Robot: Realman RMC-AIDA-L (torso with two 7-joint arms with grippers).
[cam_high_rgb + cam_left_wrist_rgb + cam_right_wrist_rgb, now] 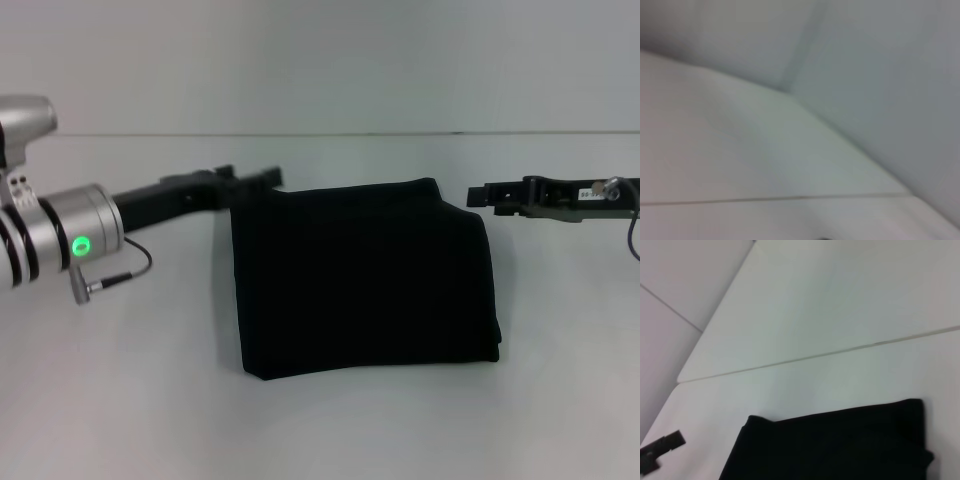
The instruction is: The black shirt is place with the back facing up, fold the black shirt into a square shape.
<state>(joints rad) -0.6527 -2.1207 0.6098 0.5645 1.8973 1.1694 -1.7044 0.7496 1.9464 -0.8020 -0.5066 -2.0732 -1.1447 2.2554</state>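
Note:
The black shirt [365,280] lies folded into a rough square on the middle of the white table, plain side up. It also fills the lower part of the right wrist view as a black shirt [840,445] with straight edges. My left gripper [272,178] hovers at the shirt's far left corner, just beyond its edge. Level with the shirt's far right corner, my right gripper [472,196] sits a short gap away from the cloth. The left wrist view shows only bare white surfaces.
The white table [120,400] stretches wide on all sides of the shirt, with a seam line [840,352] running across it beyond the cloth. A pale wall [320,60] rises behind the table's far edge. A black gripper tip [660,450] shows in the right wrist view.

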